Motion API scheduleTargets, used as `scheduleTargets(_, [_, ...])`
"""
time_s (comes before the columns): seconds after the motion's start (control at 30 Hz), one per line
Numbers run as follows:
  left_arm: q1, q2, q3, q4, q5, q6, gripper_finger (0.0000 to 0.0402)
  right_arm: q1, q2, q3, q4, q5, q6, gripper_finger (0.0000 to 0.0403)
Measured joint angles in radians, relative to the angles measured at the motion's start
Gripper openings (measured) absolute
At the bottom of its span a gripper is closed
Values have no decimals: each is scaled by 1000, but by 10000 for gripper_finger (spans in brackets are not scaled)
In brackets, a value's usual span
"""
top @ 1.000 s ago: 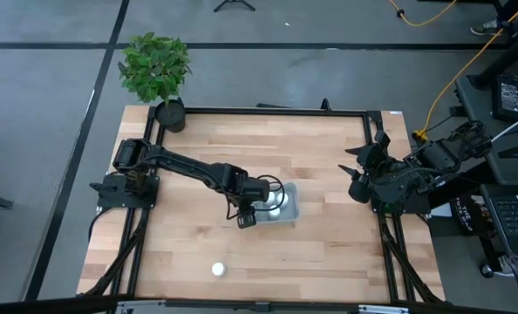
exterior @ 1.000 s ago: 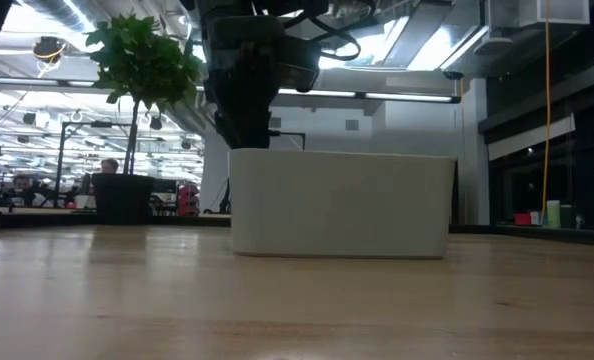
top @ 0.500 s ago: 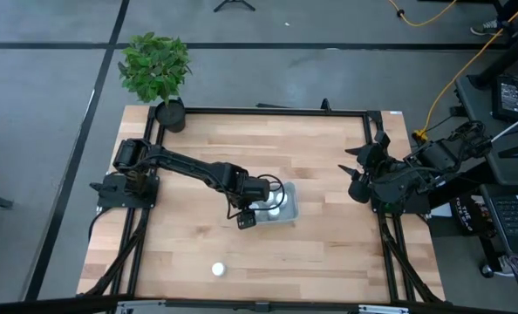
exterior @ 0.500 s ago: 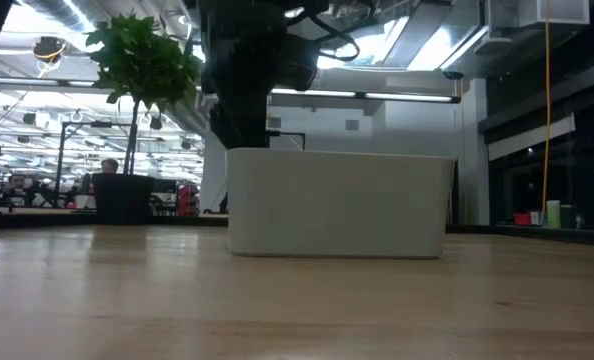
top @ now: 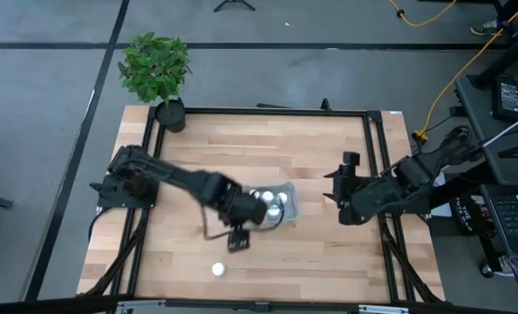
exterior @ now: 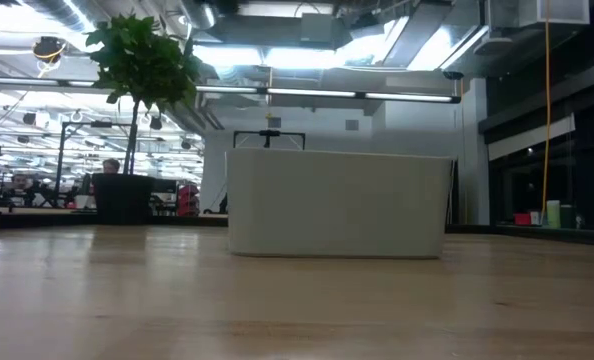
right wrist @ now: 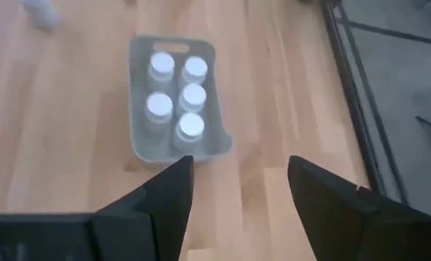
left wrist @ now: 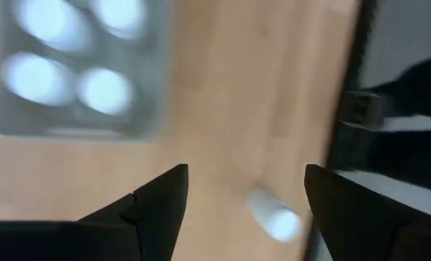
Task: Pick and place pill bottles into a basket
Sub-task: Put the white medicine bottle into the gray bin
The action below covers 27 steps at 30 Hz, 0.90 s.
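The pale grey-blue basket (top: 274, 203) stands mid-table with several white pill bottles (right wrist: 192, 96) upright in it. It also shows in the low view (exterior: 337, 205) and the left wrist view (left wrist: 70, 123). One more bottle (top: 217, 269) lies on the wood near the table's near edge; it also shows in the left wrist view (left wrist: 273, 214). My left gripper (top: 241, 225) is open and empty, above the table between the basket and that bottle; it also shows in its own wrist view (left wrist: 244, 174). My right gripper (right wrist: 239, 163) is open and empty, right of the basket, and also shows in the high view (top: 336, 194).
A potted plant (top: 159, 74) in a black pot stands at the table's far left corner. A black frame (top: 263, 112) runs around the wooden table top. Bare wood lies left of the basket and along the near edge.
My left gripper has left its place over the basket, gone toward the near edge and the lone bottle, and passed out of the low view. My right arm has reached from the table's right edge toward the basket.
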Motion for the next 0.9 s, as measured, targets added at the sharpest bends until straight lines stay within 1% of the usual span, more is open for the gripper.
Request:
scheduleTargets(0.17, [-154, 0, 19, -19, -5, -145, 266, 1, 16, 0, -1, 58, -43, 225])
scheduleTargets(0.23, [-215, 0, 15, -24, -30, -186, 265, -2, 13, 0, 6, 87, -55, 225])
scheduleTargets(0.37, [-317, 1, -32, -30, -191, -235, 269, -25, 7, 0, 32, 112, -106, 225])
scheduleTargets(0.4, [-334, 1, -44, -27, -211, -264, 272, -34, 7, 0, 39, 112, -115, 225])
scheduleTargets(0.53, [-369, 0, -115, -15, -218, -402, 288, -64, 7, 0, 54, 112, -120, 225])
scheduleTargets(0.6, [-377, 1, -146, 0, -218, -445, 300, -72, 7, 0, 64, 111, -108, 225])
scheduleTargets(0.73, [-393, 1, -204, 65, -208, -467, 332, -73, 7, 0, 71, 107, -84, 225])
scheduleTargets(0.8, [-400, 1, -231, 95, -207, -467, 349, -73, 7, 0, 78, 87, -83, 225])
scheduleTargets(0.9, [-405, 0, -284, 176, -201, -468, 373, -73, 7, 0, 84, 84, -58, 225])
